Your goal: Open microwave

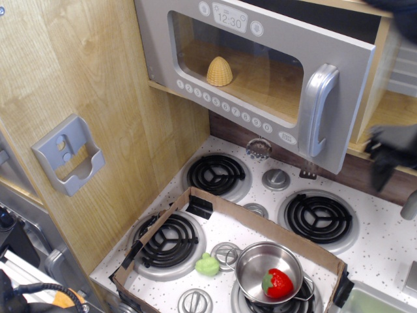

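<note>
Above the desk's back edge, the microwave (254, 72) hangs with its grey door swung partly out on the handle side; a dark gap shows behind the door's top right corner. Silver D-shaped handle (319, 107) sits on the door's right side. Display (229, 19) reads 12:30, with a row of round number buttons (221, 106) along the lower door edge. Through the clear window, a yellow beehive-shaped toy (219, 71) sits on the light wood floor inside.

End effector (392, 151): only a dark blurred shape at the right edge of view, beside and below the door, apart from the handle. Can't tell whether its fingers are spread or closed.

On the desk, a speckled white stovetop (384, 251) has black coil burners (216, 175). A cardboard tray (215, 203) covers the front part, toward the front edge. Inside it a small metal pot (267, 267) holds a red strawberry (277, 283); a green toy (207, 265) lies just beside the pot on its left. Silver knobs (275, 178) sit between the back burners.

Left side: a wood panel (85, 85) carries a small grey wall holder (68, 155), well apart from the microwave.
</note>
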`<state>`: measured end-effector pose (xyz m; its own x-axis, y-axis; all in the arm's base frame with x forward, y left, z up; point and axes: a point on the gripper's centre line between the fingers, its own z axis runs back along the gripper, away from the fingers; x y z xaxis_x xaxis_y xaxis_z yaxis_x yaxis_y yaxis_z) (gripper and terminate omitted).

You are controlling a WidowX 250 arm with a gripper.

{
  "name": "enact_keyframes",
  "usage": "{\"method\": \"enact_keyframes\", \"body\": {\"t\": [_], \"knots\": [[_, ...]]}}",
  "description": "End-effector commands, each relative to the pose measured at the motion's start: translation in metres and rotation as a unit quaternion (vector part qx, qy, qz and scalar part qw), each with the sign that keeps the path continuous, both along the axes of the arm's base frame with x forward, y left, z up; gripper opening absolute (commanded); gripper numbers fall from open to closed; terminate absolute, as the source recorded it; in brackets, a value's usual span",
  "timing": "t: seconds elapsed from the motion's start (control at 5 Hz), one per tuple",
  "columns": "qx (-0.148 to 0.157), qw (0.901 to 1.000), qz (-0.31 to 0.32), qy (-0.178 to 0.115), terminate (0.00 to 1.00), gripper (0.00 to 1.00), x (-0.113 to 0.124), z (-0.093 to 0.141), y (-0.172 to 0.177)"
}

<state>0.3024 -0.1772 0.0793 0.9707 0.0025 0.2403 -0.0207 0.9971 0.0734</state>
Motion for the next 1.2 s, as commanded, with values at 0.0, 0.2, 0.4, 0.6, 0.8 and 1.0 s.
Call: {"method": "enact_keyframes", "body": {"t": [0.0, 0.2, 0.4, 0.6, 0.8, 1.0], "knots": [[-0.007, 0.9951, -0.096, -0.024, 0.00, 1.00, 0.039, 0.026, -0.011], [-0.003, 0.9915, -0.128, -0.024, 0.00, 1.00, 0.050, 0.029, -0.002], [0.010, 0.9857, -0.166, -0.024, 0.00, 1.00, 0.060, 0.025, 0.020], [0.004, 0.9843, -0.175, -0.021, 0.00, 1.00, 0.063, 0.018, 0.040], [-0.004, 0.9878, -0.154, -0.021, 0.00, 1.00, 0.053, 0.009, 0.056], [-0.016, 0.9936, -0.112, -0.006, 0.00, 1.00, 0.034, 0.002, 0.069]]}}
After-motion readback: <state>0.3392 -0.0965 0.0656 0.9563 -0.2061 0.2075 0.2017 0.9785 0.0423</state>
